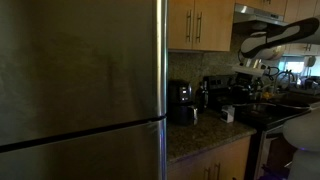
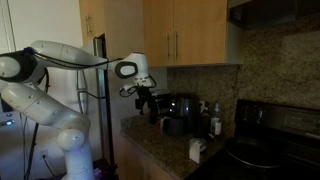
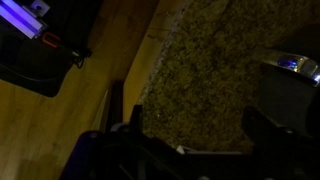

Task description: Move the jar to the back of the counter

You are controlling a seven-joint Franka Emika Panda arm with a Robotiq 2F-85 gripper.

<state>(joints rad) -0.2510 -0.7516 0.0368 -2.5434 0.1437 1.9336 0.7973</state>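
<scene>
The jar (image 1: 227,114) is a small whitish container on the dark speckled counter (image 1: 200,137), near the counter's front edge. It also shows in an exterior view (image 2: 198,150), to the right of and in front of the black coffee maker (image 2: 178,112). My gripper (image 2: 143,96) hangs in the air above the counter's left end, well apart from the jar. It also shows in an exterior view (image 1: 250,70). In the wrist view the gripper (image 3: 190,128) is open, with granite (image 3: 200,70) between its dark fingers. The jar's whitish edge shows at the bottom of the wrist view.
A large steel fridge (image 1: 80,90) fills one side. The black stove top (image 2: 270,150) lies beyond the jar. A bottle (image 2: 216,120) stands by the back wall. Wooden cabinets (image 2: 180,35) hang above. A dark shiny object (image 3: 290,70) is at the wrist view's right edge.
</scene>
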